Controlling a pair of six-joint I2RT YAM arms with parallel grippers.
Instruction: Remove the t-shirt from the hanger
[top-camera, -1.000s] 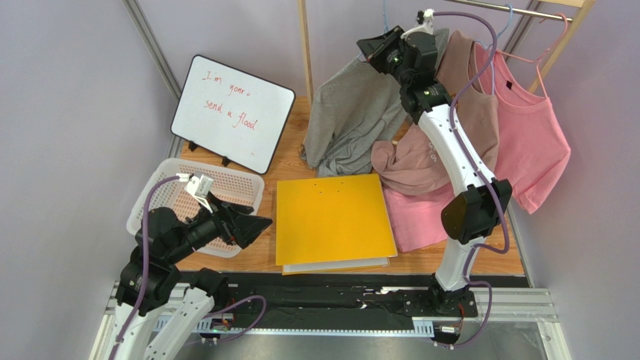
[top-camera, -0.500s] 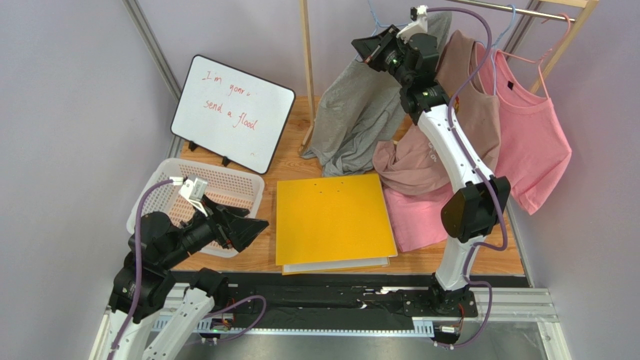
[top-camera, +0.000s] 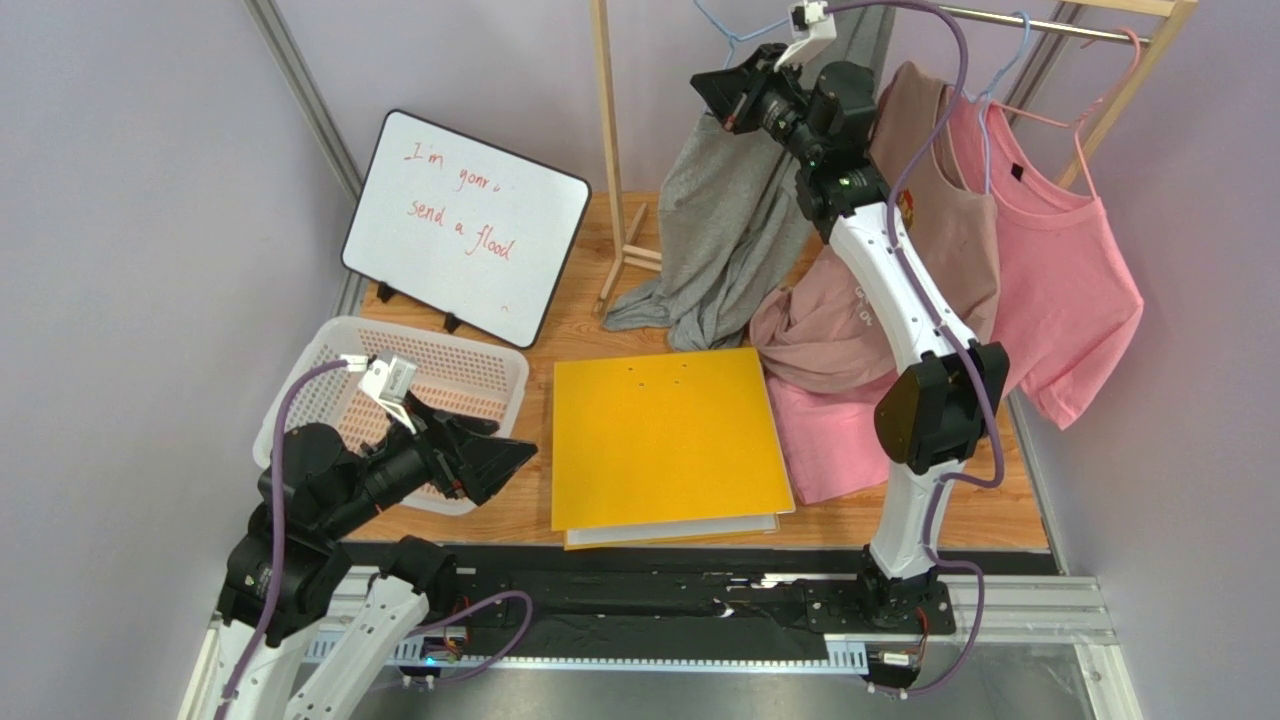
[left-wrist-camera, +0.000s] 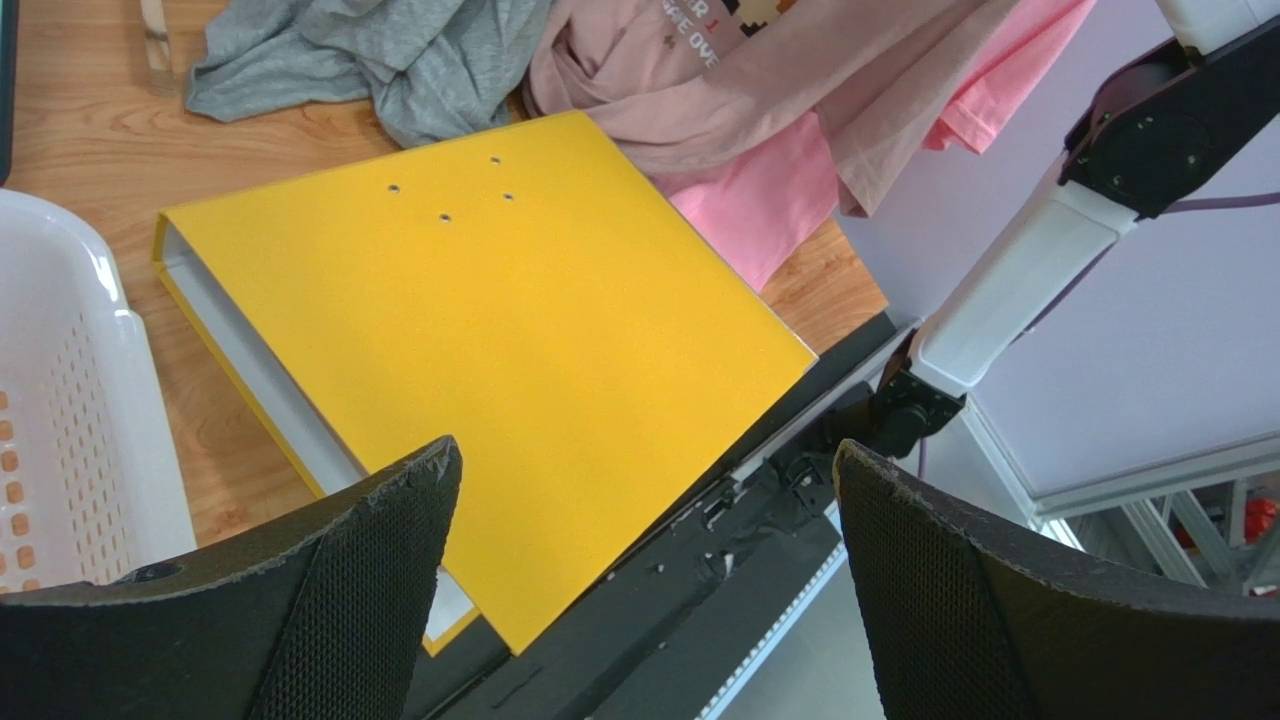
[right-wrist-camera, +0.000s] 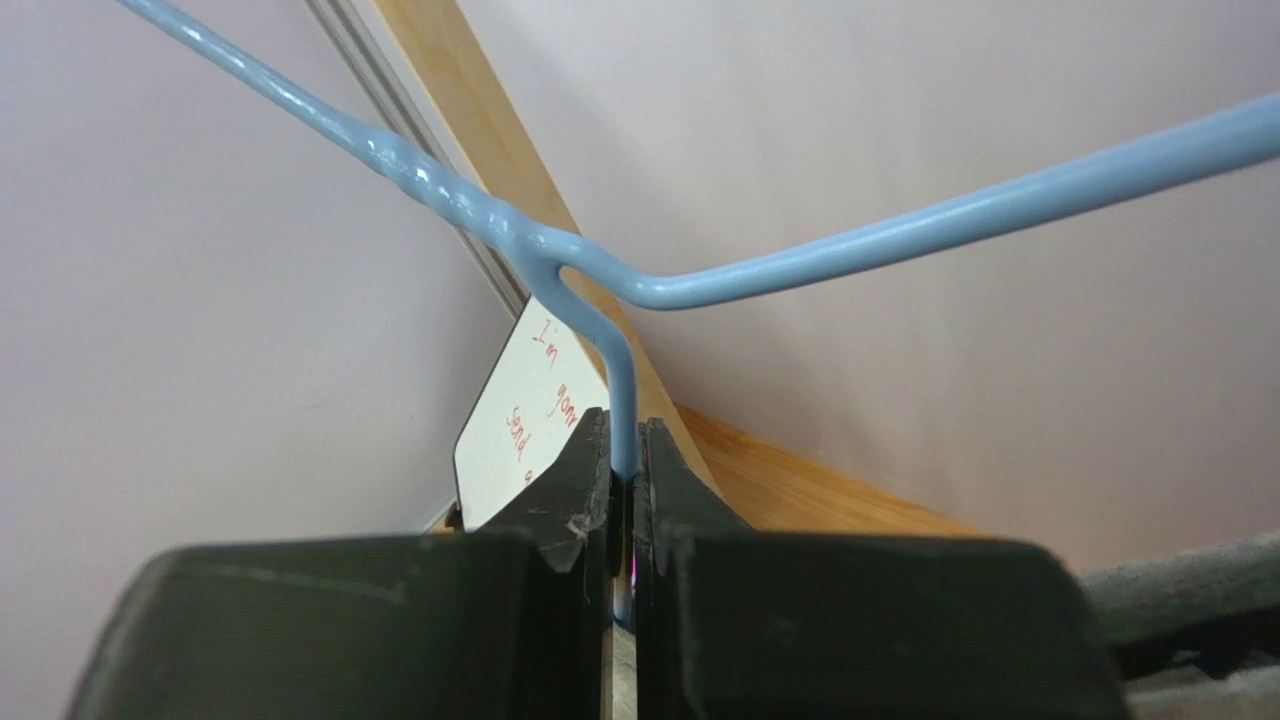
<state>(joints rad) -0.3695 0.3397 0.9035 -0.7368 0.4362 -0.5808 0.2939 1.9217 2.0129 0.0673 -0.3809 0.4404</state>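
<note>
Turned nearly in place over the last second, the right tool (top-camera: 718, 93) is now seen at the top of the overhead view. The grey t-shirt (top-camera: 718, 225) has been drawn up into a longer drape. The shirt hangs straight below the tool, and its hem is still bunched on the counter (top-camera: 579, 323). From this it is judged that the hanger is being turned and the shirt still hangs on it.

Just ahead of the left tool (top-camera: 504, 455) the yellow binder (top-camera: 669, 435) is laid flat. That tool is held idle, its fingers spread wide with nothing between them. Past the right tool's tips, the blue hanger (top-camera: 729, 33) is seen bare against the wall.

Only in the right wrist view is the grip itself shown. There the tool (right-wrist-camera: 628, 450) is clenched on one of the hanger's (right-wrist-camera: 932, 213) thin arms, and the twisted neck and other arm branch just beyond the fingertips. A strip of grey cloth is glimpsed at the tool's lower right. In the left wrist view, the shirt's heap (left-wrist-camera: 376, 53) is shown far ahead of the spread tool (left-wrist-camera: 646, 450), beyond the binder (left-wrist-camera: 496, 315).
</note>
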